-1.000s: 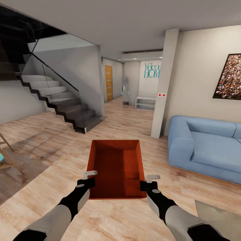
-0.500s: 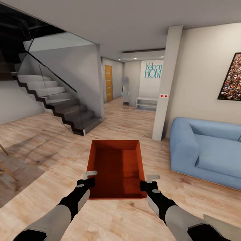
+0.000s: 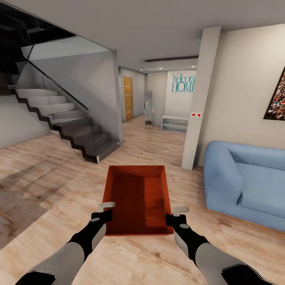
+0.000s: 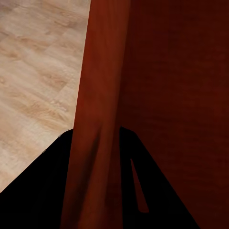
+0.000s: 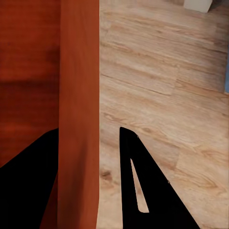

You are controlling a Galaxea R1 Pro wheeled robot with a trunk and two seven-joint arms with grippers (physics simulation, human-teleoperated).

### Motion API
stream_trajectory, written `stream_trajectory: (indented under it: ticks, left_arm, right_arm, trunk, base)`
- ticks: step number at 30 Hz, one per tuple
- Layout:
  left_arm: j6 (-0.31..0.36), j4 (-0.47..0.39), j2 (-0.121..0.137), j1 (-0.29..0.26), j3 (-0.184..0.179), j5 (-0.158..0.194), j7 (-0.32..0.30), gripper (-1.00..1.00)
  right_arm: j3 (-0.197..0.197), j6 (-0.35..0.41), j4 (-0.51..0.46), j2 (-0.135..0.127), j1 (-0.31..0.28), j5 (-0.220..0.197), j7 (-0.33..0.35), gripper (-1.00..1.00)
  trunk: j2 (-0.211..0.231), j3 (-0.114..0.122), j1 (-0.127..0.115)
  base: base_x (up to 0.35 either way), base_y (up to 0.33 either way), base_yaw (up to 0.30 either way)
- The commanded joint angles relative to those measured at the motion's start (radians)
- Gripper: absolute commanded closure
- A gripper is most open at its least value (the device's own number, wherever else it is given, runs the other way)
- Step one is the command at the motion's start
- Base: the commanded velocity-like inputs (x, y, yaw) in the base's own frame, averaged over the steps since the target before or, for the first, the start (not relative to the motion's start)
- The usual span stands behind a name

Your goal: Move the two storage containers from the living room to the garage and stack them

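One orange-red storage container hangs level in front of me above the living room's wood-plank floor, its open top empty. My left gripper is shut on the container's left wall near the close corner. My right gripper is shut on the right wall opposite. In the left wrist view the red wall runs between the black fingers of the left gripper. The right wrist view has the wall clamped in the right gripper by its dark fingers. The garage is out of view.
A blue sofa stands at the right beside a white pillar. A dark staircase with a glass rail rises at the left. Between them a hallway leads to a wooden door and a white shelf.
The camera has rolled forward toward the hallway: sofa and pillar slide right, stairs left, and the wooden chair at the left edge drops out. Container and grippers keep the same pose.
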Motion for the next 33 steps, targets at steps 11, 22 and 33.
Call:
stream_trajectory:
  ticks: [11, 22, 33]
  left_arm:
    - [0.007, -0.003, 0.026, -0.001, 0.005, -0.003, 0.039, 1.0]
    - [0.007, -0.003, 0.026, -0.001, 0.004, -0.004, 0.039, 1.0]
    - [0.007, -0.003, 0.026, -0.001, 0.004, -0.003, 0.039, 1.0]
  right_arm:
    - [0.006, -0.002, -0.001, 0.0, -0.001, -0.011, -0.004, 1.0]
    - [0.006, -0.002, -0.001, 0.0, -0.001, -0.011, -0.004, 1.0]
    - [0.005, -0.004, -0.001, 0.0, -0.001, -0.011, -0.004, 1.0]
  trunk:
    - [-0.002, -0.002, 0.001]
    - [-0.002, -0.002, 0.001]
    - [-0.002, -0.002, 0.001]
  base:
    - [0.322, 0.0, 0.0]
    - [0.322, 0.0, 0.0]
    - [0.322, 0.0, 0.0]
